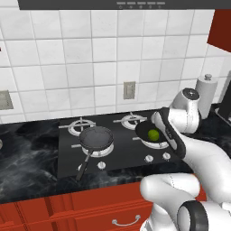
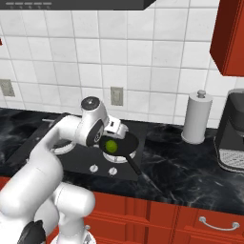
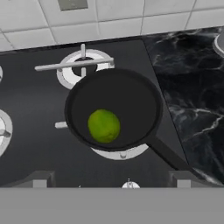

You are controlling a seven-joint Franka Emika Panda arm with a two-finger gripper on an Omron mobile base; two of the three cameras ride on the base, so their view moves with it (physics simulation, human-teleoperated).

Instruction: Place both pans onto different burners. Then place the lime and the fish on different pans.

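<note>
**Lime sits in right pan, jaws wide open above it**

Jaws [image 3: 111,181] spread about as wide as they go, holding nothing; both tips show at the bottom of the hand view with clear space between them.

Directly below and just ahead of the jaws: lime [image 3: 104,126] lying inside the black pan [image 3: 131,94], left of the pan's centre, not touching either tip. That pan sits on the front right burner [image 3: 120,153], whose silver ring peeks out under the near rim. Pan handle [image 3: 168,157] runs out toward the right tip and the table edge.

Beyond the pan from the jaws: back right burner [image 3: 83,65], bare, grate visible.

Well off to the jaws' left: second pan [image 1: 96,137], grey-black, on the front left burner [image 1: 106,151], with its long handle [image 1: 85,163] pointing toward the front of the cooktop [image 1: 67,158]. Nothing visible in it from the left base view.

Small silver knob [image 3: 130,185] sits right under the jaws, between the tips.

Right of the jaws on the dark marble table [image 2: 190,167]: paper towel roll [image 2: 196,118], and a coffee machine [image 2: 232,138] further right.

Can't locate the fish.
</note>
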